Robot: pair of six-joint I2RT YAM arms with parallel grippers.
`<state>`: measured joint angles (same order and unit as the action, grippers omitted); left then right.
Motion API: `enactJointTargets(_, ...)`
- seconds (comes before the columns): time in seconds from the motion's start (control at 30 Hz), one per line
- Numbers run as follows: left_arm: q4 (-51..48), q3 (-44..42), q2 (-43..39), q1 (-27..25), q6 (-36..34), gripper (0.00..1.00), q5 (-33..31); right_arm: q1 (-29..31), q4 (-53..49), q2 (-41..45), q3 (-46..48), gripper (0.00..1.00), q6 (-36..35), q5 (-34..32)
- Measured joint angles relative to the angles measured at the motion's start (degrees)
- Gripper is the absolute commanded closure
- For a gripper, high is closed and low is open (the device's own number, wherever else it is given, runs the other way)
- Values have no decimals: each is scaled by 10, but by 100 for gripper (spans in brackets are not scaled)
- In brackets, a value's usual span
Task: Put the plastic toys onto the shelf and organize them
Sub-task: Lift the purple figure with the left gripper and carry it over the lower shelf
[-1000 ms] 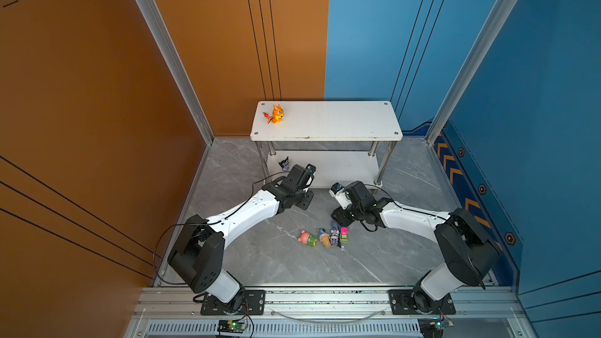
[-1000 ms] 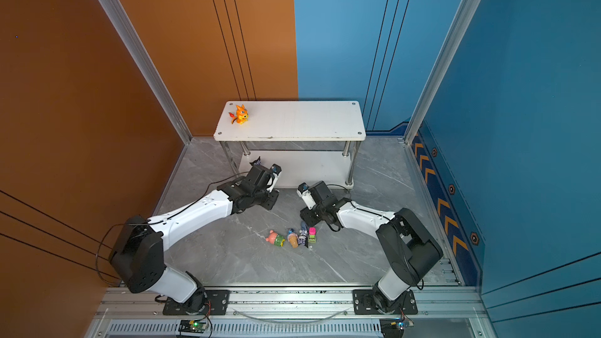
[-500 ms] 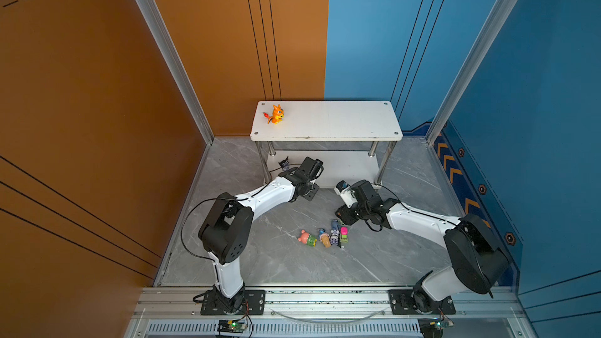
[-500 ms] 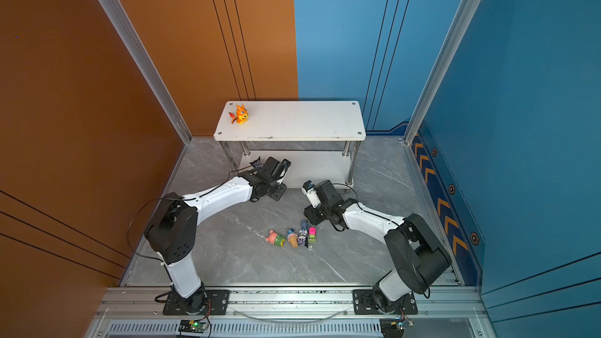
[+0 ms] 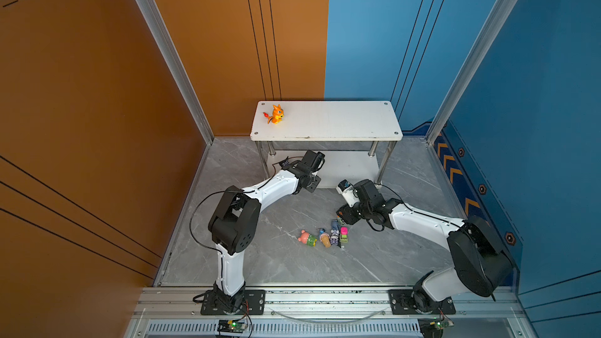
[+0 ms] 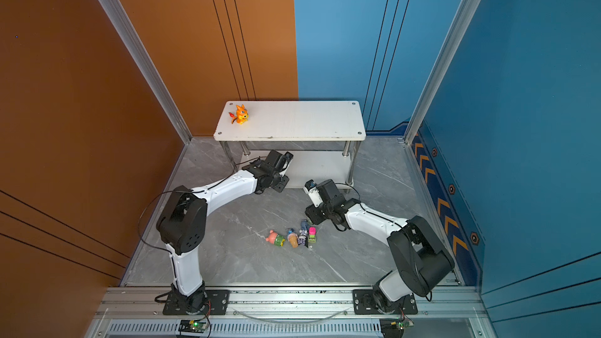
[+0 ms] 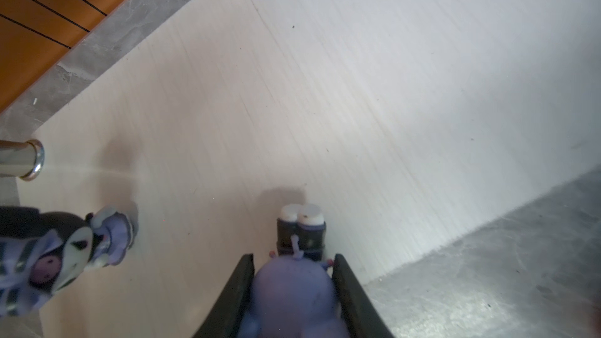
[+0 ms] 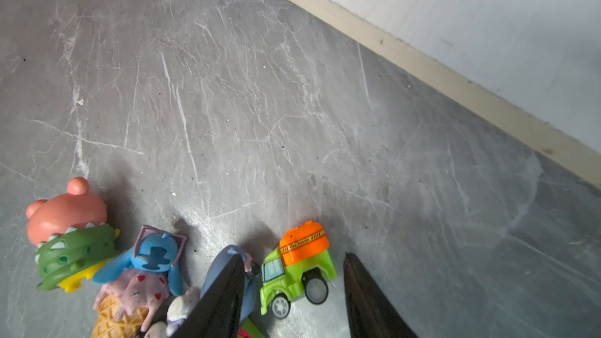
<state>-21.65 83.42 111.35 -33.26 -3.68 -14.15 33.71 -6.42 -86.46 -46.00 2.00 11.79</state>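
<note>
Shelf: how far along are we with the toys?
Done: orange dragon on the top board, one imp on the lower board. In hand: left fingers shut on a second imp over that board. Left: the floor cluster, where open right fingers straddle the orange car.

The tool (image 8: 294, 256) is open, its two dark fingers (image 8: 224, 297) set apart over the grey marble tabletop (image 8: 227, 92). Between them lies the car (image 8: 297, 271), green with an orange top, with a gap to the finger on its wheel side. The other finger covers part of the donkey (image 8: 227, 253), which lies just beside the car. Outward from that finger lies the blue creature (image 8: 156, 256) on its cone, then the bear (image 8: 65, 212), farthest out. Well ahead of the fingertips runs the shelf (image 8: 487, 27), a white board with a pale edge.
</note>
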Motion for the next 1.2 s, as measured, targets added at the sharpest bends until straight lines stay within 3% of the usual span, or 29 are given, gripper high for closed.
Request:
enactJointTargets(0.67,-5,145,101,33,-35,61,0,-4,0,0,0,49,0,0)
enactJointTargets(1.2,-22,153,104,32,-46,46,0,-4,0,0,3,49,0,2)
